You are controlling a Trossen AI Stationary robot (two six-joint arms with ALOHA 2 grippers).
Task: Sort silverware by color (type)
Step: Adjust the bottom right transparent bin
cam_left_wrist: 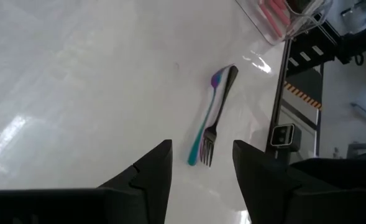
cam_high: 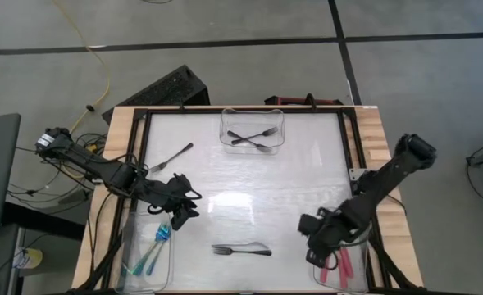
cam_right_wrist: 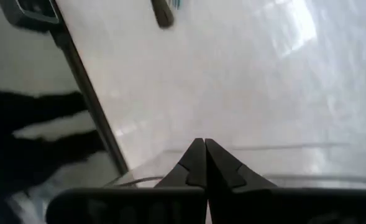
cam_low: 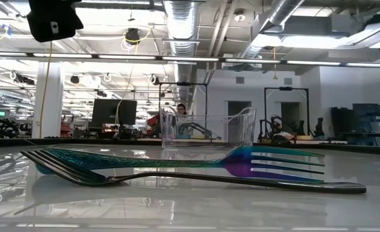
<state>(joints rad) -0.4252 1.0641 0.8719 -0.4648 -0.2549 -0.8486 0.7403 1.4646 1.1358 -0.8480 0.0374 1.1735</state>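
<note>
High view: glossy white table (cam_high: 249, 184) in a black frame on a wooden base. Clear rectangular bin (cam_high: 252, 131) at the far edge, holding two dark forks (cam_high: 253, 138) crossed. Clear bin (cam_high: 147, 250) at the near left corner, holding blue and teal-handled utensils (cam_high: 152, 250). Clear bin (cam_high: 344, 266) at the near right corner, holding red-handled pieces (cam_high: 339, 266). Loose on the table: one grey fork (cam_high: 170, 157) near the left frame; one teal fork (cam_high: 229, 247) and one dark fork (cam_high: 243, 251) lying together near the front middle. Left gripper (cam_high: 181, 215) just beside the left bin's far end; right gripper (cam_high: 316, 246) at the right bin's far end. Low view: the teal fork (cam_low: 177, 158), iridescent with a purple neck and patterned handle, lies against the thin dark fork (cam_low: 196, 177); the far bin (cam_low: 207, 131) stands behind, transparent with rounded walls. Left wrist view: left gripper (cam_left_wrist: 201, 168) with fingers apart, nothing between them; the paired forks (cam_left_wrist: 210, 118) lie beyond on the shiny surface. Right wrist view: right gripper (cam_right_wrist: 201, 162) with fingers pressed together, empty, over a clear bin rim (cam_right_wrist: 294, 180).
</note>
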